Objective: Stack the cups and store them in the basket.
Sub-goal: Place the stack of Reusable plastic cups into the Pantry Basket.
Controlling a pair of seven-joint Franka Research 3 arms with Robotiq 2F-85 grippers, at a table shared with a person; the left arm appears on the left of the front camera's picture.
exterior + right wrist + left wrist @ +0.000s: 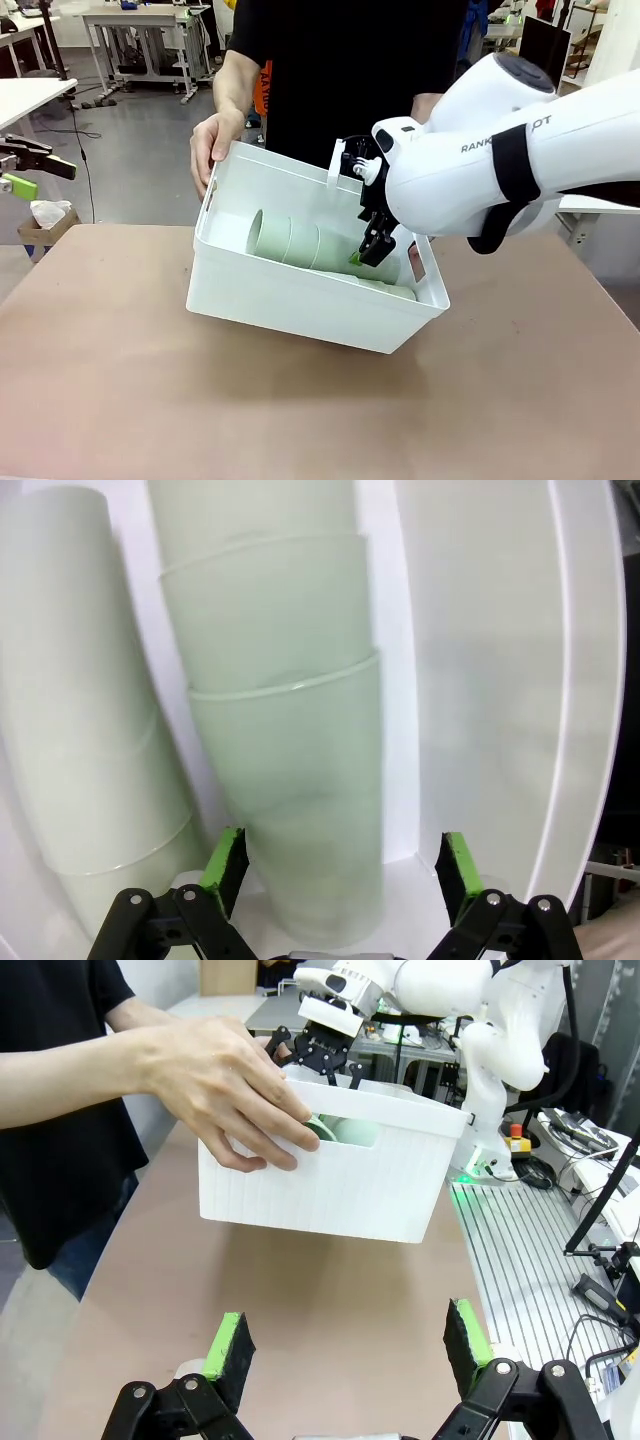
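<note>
A person's hand point(213, 147) holds the white basket point(300, 305) tilted above the table. Inside lie pale green cups nested in a stack point(288, 240), with a second stack point(80, 730) beside it. My right gripper point(372, 245) reaches into the basket and stands open, its pads on either side of the nearest cup point(300, 780) without clamping it. In the left wrist view, my left gripper point(345, 1350) hangs open over bare table, well short of the basket point(330, 1185), and a cup point(345, 1130) shows through the handle slot under the person's hand point(230, 1090).
The brown table point(300, 420) has free room in front of the basket and to both sides. My right arm point(520, 150) crosses above the basket's right end. The person stands right behind the basket at the far edge.
</note>
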